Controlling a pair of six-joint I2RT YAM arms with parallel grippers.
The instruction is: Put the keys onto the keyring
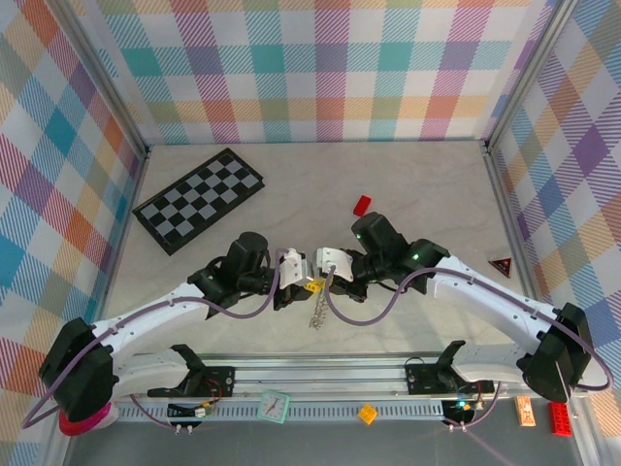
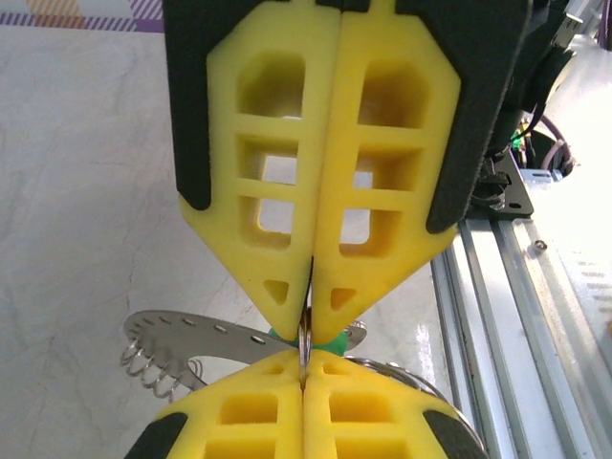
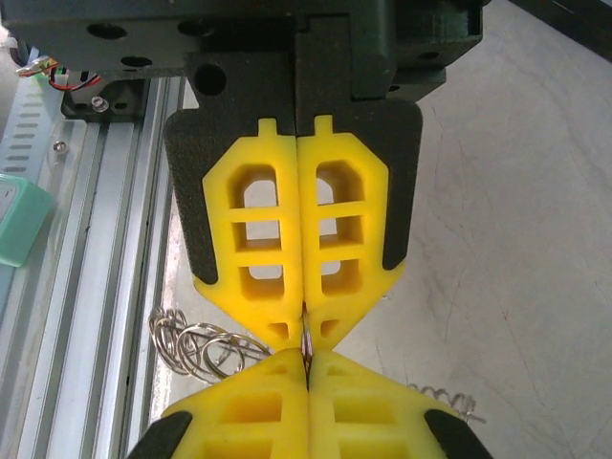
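Left claw (image 2: 308, 327) seemingly pinches keyring (image 1: 317, 312); chequerboard (image 1: 199, 197) apart.

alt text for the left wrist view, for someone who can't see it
Close-up of the left gripper, its yellow fingers shut, meeting the right gripper tip to tip, with a thin wire of the keyring pinched between them. A pale green key head peeks out behind the tips, over a pale marbled table with a metal rail at right.

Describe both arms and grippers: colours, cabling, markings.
Left arm and right arm: white link shells, black joint housings, a purple-grey cable looping along each. A green light glows on the right arm. Left gripper and right gripper: yellow lattice fingers on black backing.
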